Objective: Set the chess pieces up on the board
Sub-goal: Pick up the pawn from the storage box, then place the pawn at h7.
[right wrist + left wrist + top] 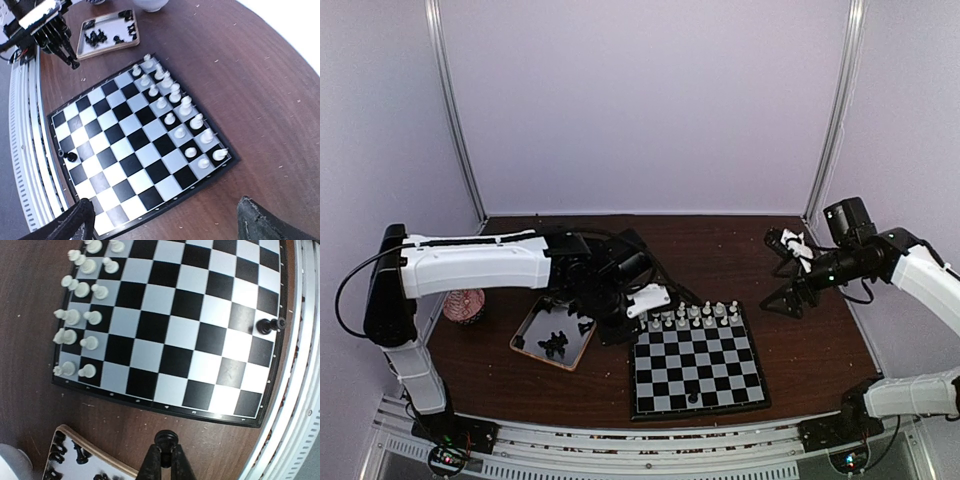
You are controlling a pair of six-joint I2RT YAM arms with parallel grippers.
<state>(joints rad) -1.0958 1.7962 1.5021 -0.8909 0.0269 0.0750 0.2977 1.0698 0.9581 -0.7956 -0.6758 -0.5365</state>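
Black chess piece (165,437) (small, round-headed)

1. This is a robotics lab test cell: plain pale panels (640,100) close off the far side and both flanks, framed by slim metal posts (455,110).
2. A white-and-black left arm (470,262) and right arm (925,275) are bolted to an aluminium rail (620,445) along the near edge of a dark wooden counter (720,250).
3. Bare circuit boards (447,458) with small lit indicators sit at the arm bases.
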